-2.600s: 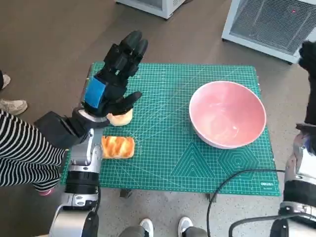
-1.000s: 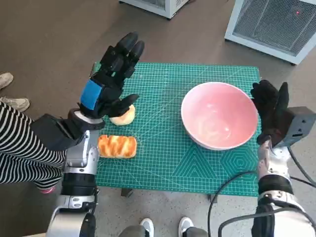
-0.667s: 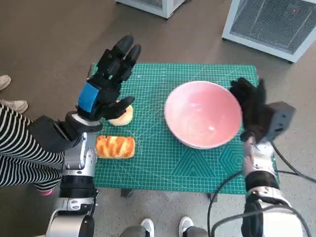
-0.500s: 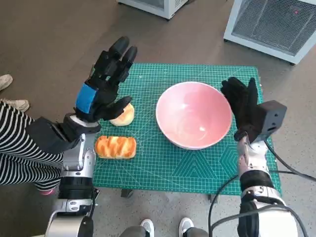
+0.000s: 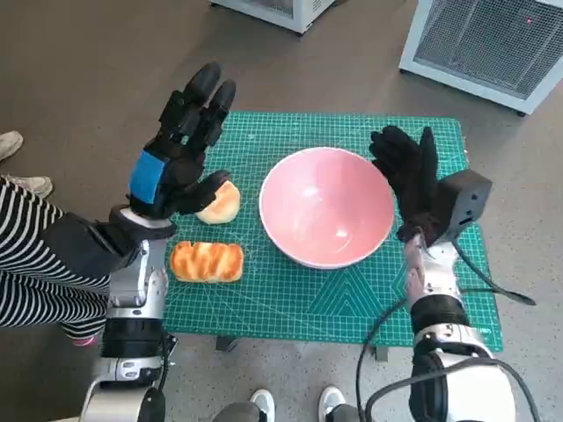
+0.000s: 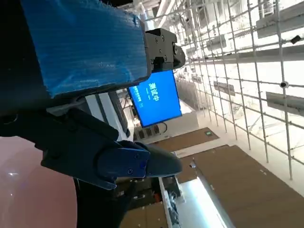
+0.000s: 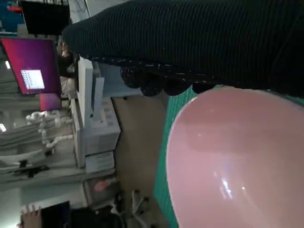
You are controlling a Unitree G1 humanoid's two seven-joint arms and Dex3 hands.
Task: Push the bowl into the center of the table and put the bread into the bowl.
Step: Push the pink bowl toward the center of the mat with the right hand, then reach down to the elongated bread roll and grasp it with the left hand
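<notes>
A: What writing can be read?

B: White print sits at the near right corner of the green cutting mat [image 5: 299, 290] covering the table [image 5: 224, 341], too small to read. In the left wrist view a blue screen [image 6: 154, 97] carries pale characters, also not legible.

A: Where does the bowl stand, and what open room surrounds it?

B: The pink bowl [image 5: 325, 218] stands upright near the middle of the mat, slightly toward the right. Bare gridded mat lies in front of it, behind it and to its right. The mat's far and right edges are well apart from the bowl.

A: And the bread?

B: A glazed, ridged bread loaf [image 5: 206, 261] lies near the table's left front edge. A round pale bun [image 5: 220, 202] lies just beyond it, between the loaf and the bowl's left rim; neither touches the bowl.

A: How are the hands?

B: The right hand [image 5: 413, 180], in knitted glove, is spread flat with fingers upright against the bowl's right rim, holding nothing. The left hand [image 5: 180, 141], with blue tape on its back, hovers above the bun with fingers spread, also holding nothing.

A: Materials?

B: The bowl is smooth and glossy, with highlights inside. A striped sleeve [image 5: 31, 264] shows at left.
</notes>
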